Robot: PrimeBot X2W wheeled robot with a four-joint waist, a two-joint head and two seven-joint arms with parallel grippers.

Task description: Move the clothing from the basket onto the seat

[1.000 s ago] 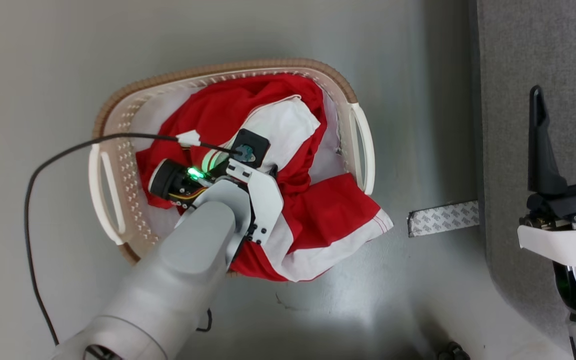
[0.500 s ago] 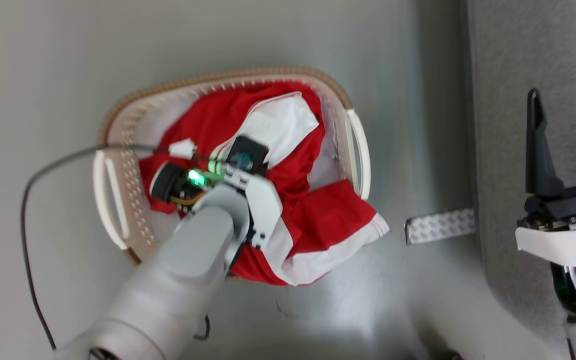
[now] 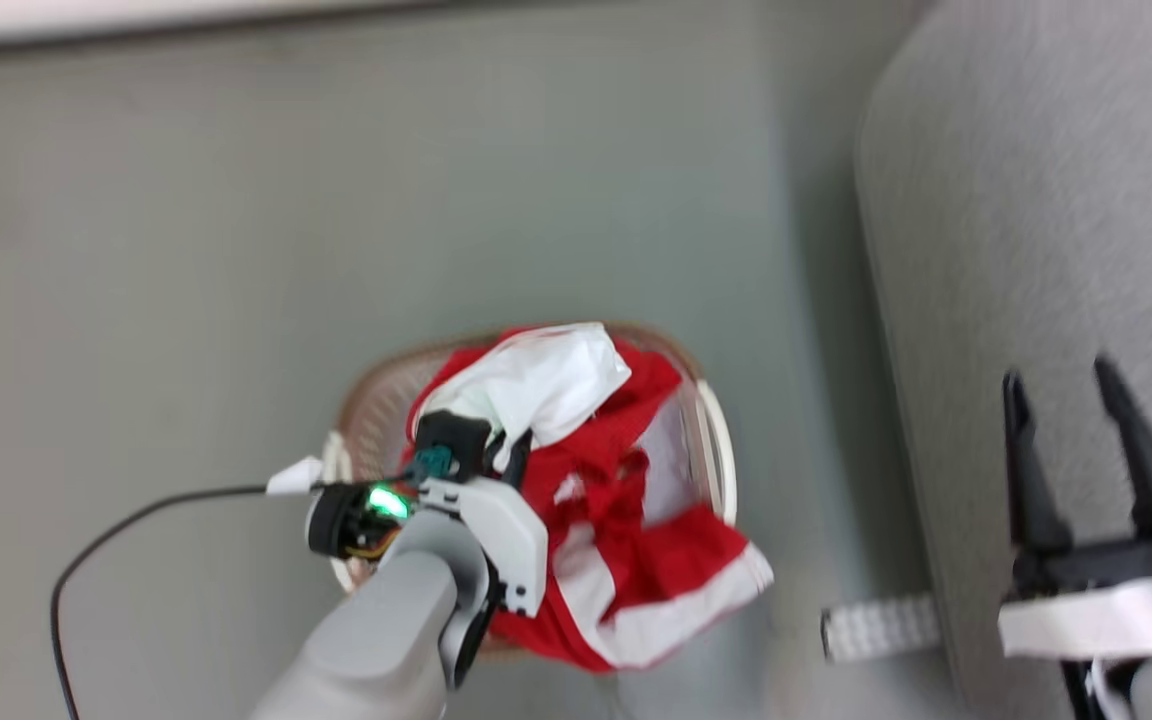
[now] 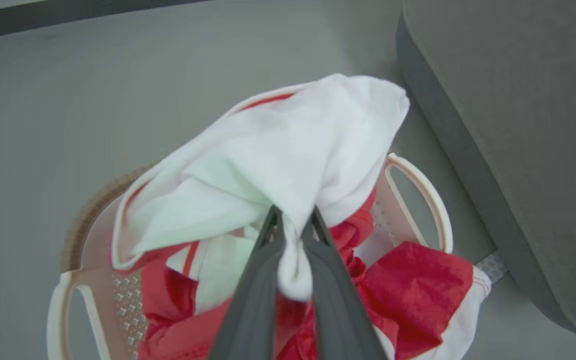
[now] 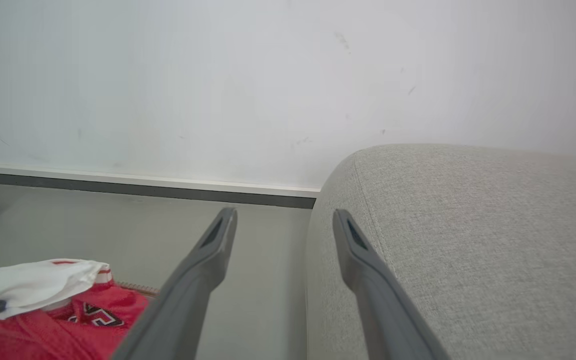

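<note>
As left wrist view makes plain, left fingers (image 4: 253,300) pinch clothing (image 4: 288,150), right fingers (image 5: 203,270) splayed.

Left end effector (image 4: 293,214), on a pale forearm reaching forward, was clamped on the clothing (image 4: 278,150); right end effector (image 5: 284,215) hung with fingers spread apart

Got the clothing (image 3: 636,470) heaped in the basket (image 3: 718,470), one flap spilling over the near-right rim, all down on the floor (image 3: 236,200) just left of the seat (image 3: 1056,200).
</note>
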